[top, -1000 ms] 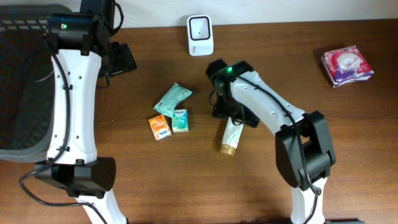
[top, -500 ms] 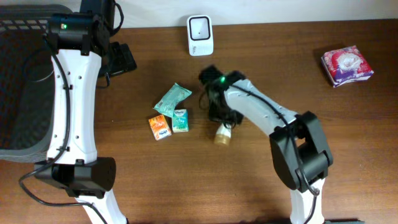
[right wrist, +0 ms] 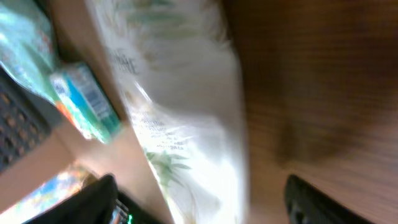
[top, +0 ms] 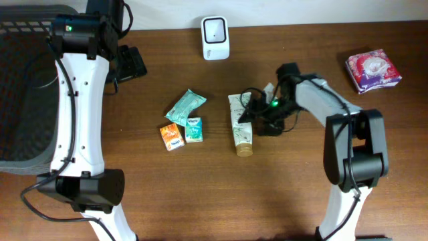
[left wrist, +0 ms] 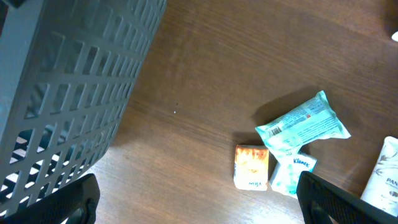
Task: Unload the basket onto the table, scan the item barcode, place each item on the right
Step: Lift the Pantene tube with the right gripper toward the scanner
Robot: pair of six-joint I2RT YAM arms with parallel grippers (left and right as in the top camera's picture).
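White tube [top: 240,125] lies flat on the table [top: 200,194], short of the scanner [top: 215,38].
The right gripper [right wrist: 208,199] has its jaws spread over the tube, unclamped; the left gripper [left wrist: 199,199] hangs wide open and empty.

Overhead cam is looking straight down from high up, taking in the counter [top: 200,207] w/ the basket [top: 20,100] at the frame's left edge & the scanner [top: 215,37] at the top edge. Left wrist cam is hanging high & tilting down past the basket wall, catching the teal packet [left wrist: 303,123], orange pack [left wrist: 252,167] & a sliver of the tube [left wrist: 382,177], all shared w/ overhead. Right wrist cam is sitting v. close to the tube, which is filling about a third of its frame & giving the overlap w/ both other views.
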